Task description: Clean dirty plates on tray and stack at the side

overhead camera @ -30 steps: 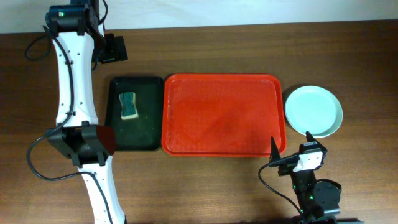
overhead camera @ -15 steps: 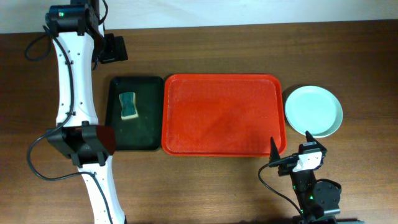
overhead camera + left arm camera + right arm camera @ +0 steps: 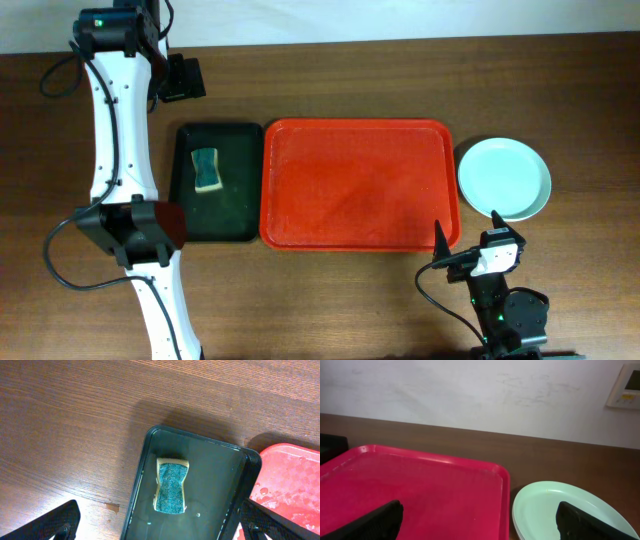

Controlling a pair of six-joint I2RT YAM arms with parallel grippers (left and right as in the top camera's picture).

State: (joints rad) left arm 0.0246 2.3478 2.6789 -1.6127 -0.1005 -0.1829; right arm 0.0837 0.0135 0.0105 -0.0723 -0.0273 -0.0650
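Observation:
The red tray point(image 3: 355, 185) lies in the middle of the table with no plate on it; it also shows in the right wrist view point(image 3: 420, 490) and its wet corner in the left wrist view point(image 3: 295, 485). A single plate sits right of the tray, a pale mint green one. My left gripper point(image 3: 183, 78) is open and empty, high above the black tray's far end point(image 3: 160, 527). My right gripper point(image 3: 468, 232) is open and empty, well above the table at the tray's front right corner point(image 3: 477, 517).
A smaller black tray point(image 3: 240, 190) with water lies left of the red tray, and a teal and yellow sponge point(image 3: 206, 169) lies in it point(image 3: 171, 485). A small wet spot point(image 3: 112, 507) marks the wood beside it. A wall stands behind the table.

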